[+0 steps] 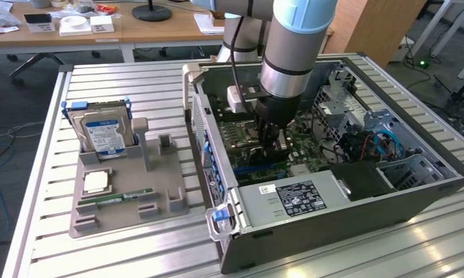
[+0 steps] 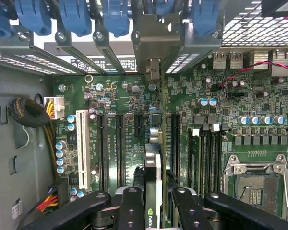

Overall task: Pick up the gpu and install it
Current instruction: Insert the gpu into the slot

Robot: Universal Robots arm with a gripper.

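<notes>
Green motherboard (image 2: 206, 86) covers the floor of the open computer case (image 1: 332, 226), and the claw (image 1: 272, 152) is lowered deep inside it on the end of the arm. Its two dark fingers (image 2: 133, 201) are clamped on the gpu (image 2: 152, 158), one on each face of the thin card, which is seen edge-on and stands upright between them. The card lies in line with the long black expansion slots, level with them, its silvery end bracket (image 2: 156, 45) up against the row of slot openings under the blue latches (image 2: 77, 17). Whether its edge is seated in a slot cannot be told. A white slot (image 2: 82, 148) runs parallel to the card, and the bare processor socket (image 2: 257, 182) lies on the card's other side.

In the exterior view the case rests on a slatted metal tabletop (image 1: 123, 81). At nine o'clock from the case is a grey tray (image 1: 139, 174); a silver hard drive (image 1: 104, 136) stands upright at its twelve o'clock end, with a square chip (image 1: 97, 182) and a narrow green memory stick (image 1: 120, 198) lying toward six o'clock.
</notes>
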